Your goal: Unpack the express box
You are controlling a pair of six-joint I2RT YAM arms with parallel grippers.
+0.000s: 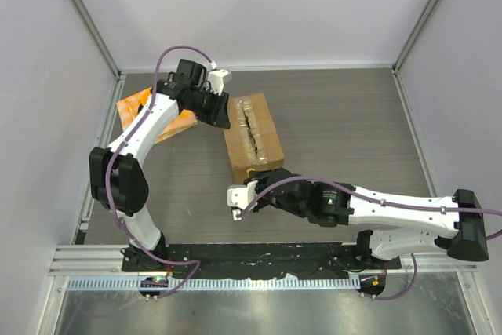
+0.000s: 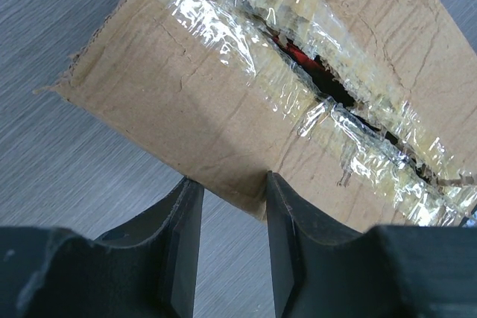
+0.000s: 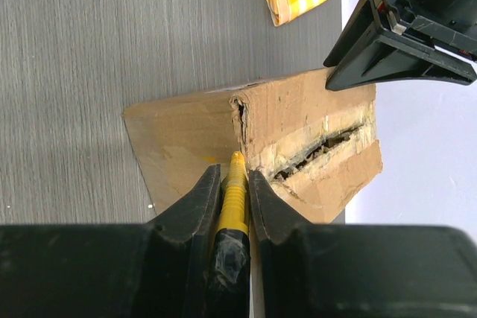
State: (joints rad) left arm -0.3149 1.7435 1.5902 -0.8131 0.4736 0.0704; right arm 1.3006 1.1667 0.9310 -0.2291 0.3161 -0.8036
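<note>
Left arm: base at near left, elbow raised, forearm reaching forward and to the right. Left end effector (image 2: 231, 179) tilted downward, jaws partly apart. Right arm: stretched low from near right toward the left, wrist near mid-bench. Right end effector (image 3: 233, 171) jaws nearly closed, clamped on a slim yellow tool (image 3: 235, 202), its tip just past the fingertips.
</note>
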